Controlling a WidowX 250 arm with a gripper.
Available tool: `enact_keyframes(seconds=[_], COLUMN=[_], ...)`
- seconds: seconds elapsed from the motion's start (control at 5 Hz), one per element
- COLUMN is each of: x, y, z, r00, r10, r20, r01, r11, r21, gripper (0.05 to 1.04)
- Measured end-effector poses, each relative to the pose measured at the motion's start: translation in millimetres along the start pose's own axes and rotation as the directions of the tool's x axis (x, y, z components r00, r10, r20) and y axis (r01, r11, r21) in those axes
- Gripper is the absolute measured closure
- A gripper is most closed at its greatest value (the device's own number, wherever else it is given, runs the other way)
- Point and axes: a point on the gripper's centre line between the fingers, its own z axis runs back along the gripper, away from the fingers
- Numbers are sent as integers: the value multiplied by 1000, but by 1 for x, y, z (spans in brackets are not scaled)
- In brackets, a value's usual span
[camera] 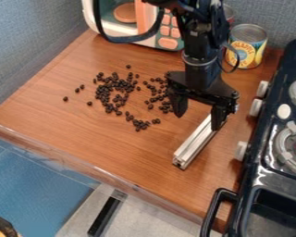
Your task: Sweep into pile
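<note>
The small black beans [107,95] lie loose on the far-left part of the wooden desk [107,143]. Most are in a ragged, open cluster with a little bare wood inside it. A second loose group sits beside it, toward the hand [199,119], partly hidden by it. A short trail runs from these toward the near edge and ends in a small clump. A few strays lie out toward the left edge, and one sits alone toward the far edge.

The hand hangs over the desk, right of the beans, its two fingers spread well apart. I see nothing gripped between them. One finger comes down by the beans, the other in front of the far end of a silver metal bar [195,144]; whether that finger touches the bar I cannot tell. The bar lies slantwise on the right part of the desk, its near end pointing toward the near edge.

At the far edge, a toy microwave [168,43] with peach buttons stands behind the arm, and a pineapple can [247,46] stands upright near the far-right corner. Along the right edge is a black toy stove [262,171] with pale knobs and round burners.
</note>
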Motion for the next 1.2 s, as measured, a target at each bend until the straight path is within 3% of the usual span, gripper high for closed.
enact_keyframes(seconds=[0.6,0.8,1.2], x=[-10,-14,-15], y=[-7,-8,-9], z=[-22,-24,-26], r00=[999,999,999], r10=[-29,-32,-21], r20=[-25,-31,-27], r01=[29,32,21], r11=[1000,1000,1000], r21=[2,0,-2], gripper=[83,133,696])
